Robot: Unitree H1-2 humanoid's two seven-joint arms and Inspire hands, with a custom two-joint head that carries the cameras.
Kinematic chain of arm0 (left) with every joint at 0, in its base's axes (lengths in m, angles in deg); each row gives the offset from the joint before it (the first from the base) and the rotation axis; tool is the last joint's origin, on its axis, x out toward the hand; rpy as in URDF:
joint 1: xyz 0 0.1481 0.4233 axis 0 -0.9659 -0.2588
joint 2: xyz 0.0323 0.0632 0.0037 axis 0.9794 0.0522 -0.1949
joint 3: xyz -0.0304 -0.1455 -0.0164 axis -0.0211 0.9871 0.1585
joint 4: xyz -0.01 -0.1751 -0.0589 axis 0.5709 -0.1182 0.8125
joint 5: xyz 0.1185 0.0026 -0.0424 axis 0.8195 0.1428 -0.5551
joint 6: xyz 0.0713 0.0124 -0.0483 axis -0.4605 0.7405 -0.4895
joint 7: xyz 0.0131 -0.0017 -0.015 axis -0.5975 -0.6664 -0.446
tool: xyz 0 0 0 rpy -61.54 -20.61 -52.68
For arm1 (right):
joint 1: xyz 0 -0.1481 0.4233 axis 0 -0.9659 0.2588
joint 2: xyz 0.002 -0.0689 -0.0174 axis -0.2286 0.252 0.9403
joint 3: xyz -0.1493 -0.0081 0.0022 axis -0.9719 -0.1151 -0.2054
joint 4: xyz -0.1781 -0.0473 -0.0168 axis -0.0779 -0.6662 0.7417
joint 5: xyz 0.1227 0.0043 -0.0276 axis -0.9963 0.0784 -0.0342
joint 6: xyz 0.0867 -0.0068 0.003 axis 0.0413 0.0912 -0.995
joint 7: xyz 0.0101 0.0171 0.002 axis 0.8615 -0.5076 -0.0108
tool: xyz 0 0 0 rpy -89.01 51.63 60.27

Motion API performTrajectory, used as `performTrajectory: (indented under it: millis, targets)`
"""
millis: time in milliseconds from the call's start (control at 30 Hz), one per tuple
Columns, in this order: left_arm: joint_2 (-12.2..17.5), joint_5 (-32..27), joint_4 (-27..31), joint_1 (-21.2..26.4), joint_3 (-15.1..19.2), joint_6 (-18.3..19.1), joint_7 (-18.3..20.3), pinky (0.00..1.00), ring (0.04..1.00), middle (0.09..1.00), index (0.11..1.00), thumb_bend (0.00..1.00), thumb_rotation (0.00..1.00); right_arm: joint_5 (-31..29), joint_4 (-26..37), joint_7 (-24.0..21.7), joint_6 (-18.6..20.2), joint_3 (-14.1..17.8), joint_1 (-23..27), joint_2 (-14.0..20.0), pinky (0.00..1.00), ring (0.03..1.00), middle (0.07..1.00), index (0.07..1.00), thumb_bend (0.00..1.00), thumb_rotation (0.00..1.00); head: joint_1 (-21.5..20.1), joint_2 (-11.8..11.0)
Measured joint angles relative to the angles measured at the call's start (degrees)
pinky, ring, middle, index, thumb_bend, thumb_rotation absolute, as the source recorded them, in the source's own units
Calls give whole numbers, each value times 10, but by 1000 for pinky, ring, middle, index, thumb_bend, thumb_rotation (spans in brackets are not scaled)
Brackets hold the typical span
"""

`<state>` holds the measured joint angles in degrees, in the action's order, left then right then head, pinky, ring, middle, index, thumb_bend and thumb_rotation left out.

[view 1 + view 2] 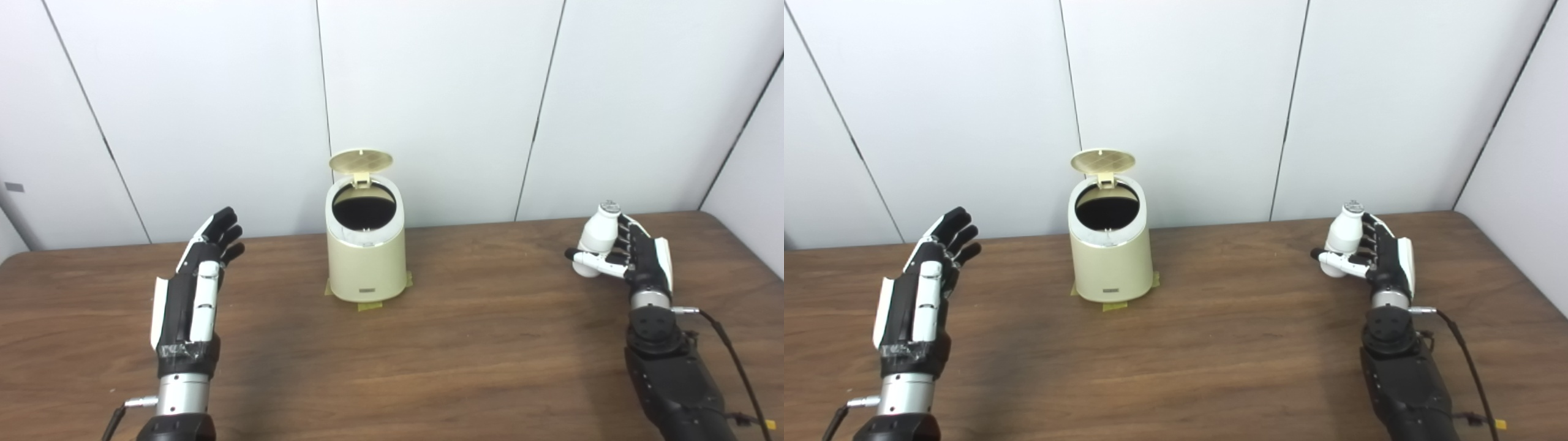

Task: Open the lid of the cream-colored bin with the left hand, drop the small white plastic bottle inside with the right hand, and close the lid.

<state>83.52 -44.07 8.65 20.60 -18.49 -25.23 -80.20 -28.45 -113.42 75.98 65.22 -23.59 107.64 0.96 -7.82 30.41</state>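
Left eye view: bin lid stands open; right hand is around the upright bottle, not yet gripping it; left hand waits, fingers spread.

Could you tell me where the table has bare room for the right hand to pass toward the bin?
The table is bare between the cream-colored bin and the right hand, which is at the white bottle. Another bare patch lies between the bin and the open left hand. Nowhere is crowded; the lid stands open.
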Motion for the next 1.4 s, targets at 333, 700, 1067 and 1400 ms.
performTrajectory:
  millis: [333, 700, 1067, 1400]
  targets:
    - [-1, 0, 0, 0, 0, 0, 0, 863, 886, 898, 884, 489, 875, 9, -34, 10, -25, -11, 14, 1, 623, 723, 776, 779, 837, 125, -2, 2]
    - [-1, -1, 0, 0, 0, 0, 0, 865, 884, 898, 884, 491, 873, -3, -28, 11, -18, -3, 14, 0, 642, 743, 793, 804, 821, 74, -2, 2]
    - [-1, -2, 1, 0, 0, 0, 1, 864, 887, 899, 889, 473, 878, 32, -21, 112, 3, 3, 13, -8, 467, 581, 661, 486, 514, 108, -2, 5]
    - [-1, -2, 2, 0, 0, 0, 0, 861, 883, 897, 885, 481, 870, 35, -23, 125, -1, 3, 12, -8, 355, 414, 513, 491, 516, 0, -3, 5]
